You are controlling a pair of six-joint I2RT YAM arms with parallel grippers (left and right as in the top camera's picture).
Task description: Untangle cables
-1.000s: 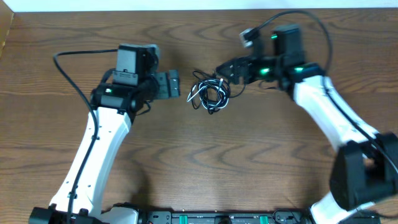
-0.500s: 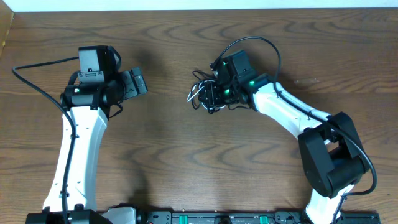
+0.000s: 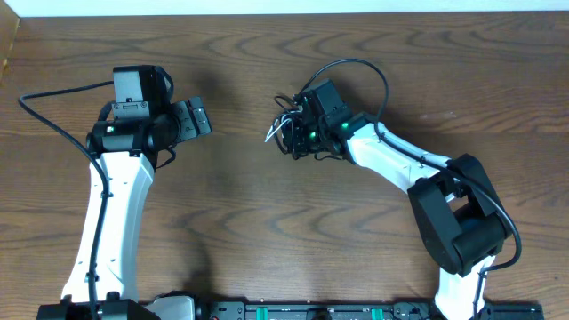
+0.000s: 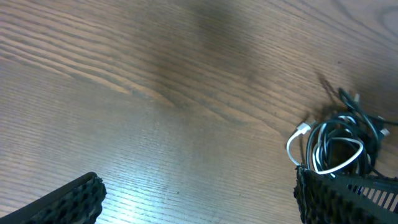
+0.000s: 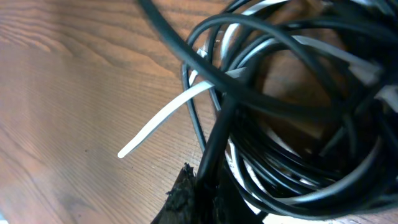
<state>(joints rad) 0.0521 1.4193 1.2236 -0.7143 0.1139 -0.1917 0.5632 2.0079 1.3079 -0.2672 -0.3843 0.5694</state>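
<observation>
At the middle of the table, toward its far side, the cables (image 3: pixel 289 133) lie in one tight knot: black loops wound over each other with the white cord threaded through them. One white end pokes out of the knot on the side facing the left arm.

My right gripper (image 3: pixel 302 135) is right on the knot, on its side away from the left arm. Its jaws are together, and in the right wrist view a black strand runs straight down into the fingertips (image 5: pixel 189 196), so I read it as pinched on that strand. The rest of the knot fills that view, just beyond the fingers.

My left gripper (image 3: pixel 197 120) sits well apart from the knot, pointing toward it, with its jaws spread wide and nothing between them. From its wrist camera the knot shows beside one finger.

Around the knot the table (image 3: pixel 267 231) is dark brown wood grain. Past its far edge, beyond the knot, runs a pale strip (image 3: pixel 267 7); I cannot tell what it is.
</observation>
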